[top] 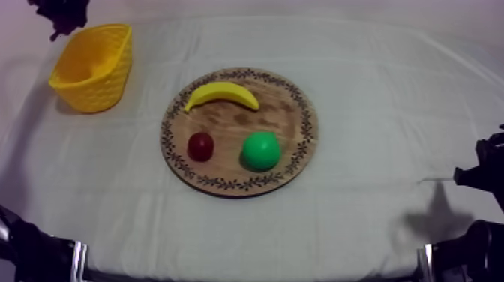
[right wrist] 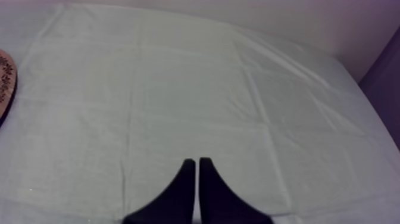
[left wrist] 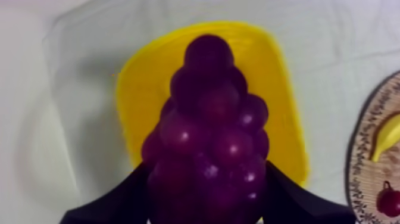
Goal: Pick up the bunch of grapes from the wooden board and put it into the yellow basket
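Holding bunch of grapes in left gripper over yellow basket, ten o'clock from wooden board; yet to release.

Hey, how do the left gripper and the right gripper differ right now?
The left gripper is shut on the bunch of grapes; the right gripper is shut on nothing, its fingers together as a narrow wedge. The left gripper hangs over the yellow basket; the right gripper is over bare cloth, off to one side of the wooden board. Both have black fingers.
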Robot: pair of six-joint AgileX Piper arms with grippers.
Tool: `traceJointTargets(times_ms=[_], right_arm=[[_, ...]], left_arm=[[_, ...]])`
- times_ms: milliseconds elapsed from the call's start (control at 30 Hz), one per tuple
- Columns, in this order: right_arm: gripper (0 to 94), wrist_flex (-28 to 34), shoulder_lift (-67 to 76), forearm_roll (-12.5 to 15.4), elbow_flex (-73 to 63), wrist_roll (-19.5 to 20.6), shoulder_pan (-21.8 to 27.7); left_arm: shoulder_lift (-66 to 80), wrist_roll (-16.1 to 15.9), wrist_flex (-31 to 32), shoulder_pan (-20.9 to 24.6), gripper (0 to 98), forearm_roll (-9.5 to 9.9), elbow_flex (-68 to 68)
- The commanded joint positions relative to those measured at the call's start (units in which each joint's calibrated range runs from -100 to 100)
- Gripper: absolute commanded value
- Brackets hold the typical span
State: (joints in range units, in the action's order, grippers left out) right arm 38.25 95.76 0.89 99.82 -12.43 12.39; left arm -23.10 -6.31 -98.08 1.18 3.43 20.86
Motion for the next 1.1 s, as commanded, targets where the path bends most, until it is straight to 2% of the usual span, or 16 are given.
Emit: traceJointTargets(times_ms=[0,500,933,1067], right_arm=[[0.3,0.0,0.0,0.0,0.0,0.0,0.0],[0.3,0.0,0.0,0.0,0.0,0.0,0.0],[0.3,0.0,0.0,0.0,0.0,0.0,0.0],[0.3,0.0,0.0,0.0,0.0,0.0,0.0]], left_arm=[[0.0,0.0,-0.2,1.1,38.2,-0.09,-0.2],[-5.4,2.1,-0.3,-0.7,36.7,-0.55,-1.9],[-13.5,3.0,0.1,-0.4,36.4,-2.52,-2.1],[-15.1,3.2,0.2,-0.1,39.2,-3.09,-1.9]])
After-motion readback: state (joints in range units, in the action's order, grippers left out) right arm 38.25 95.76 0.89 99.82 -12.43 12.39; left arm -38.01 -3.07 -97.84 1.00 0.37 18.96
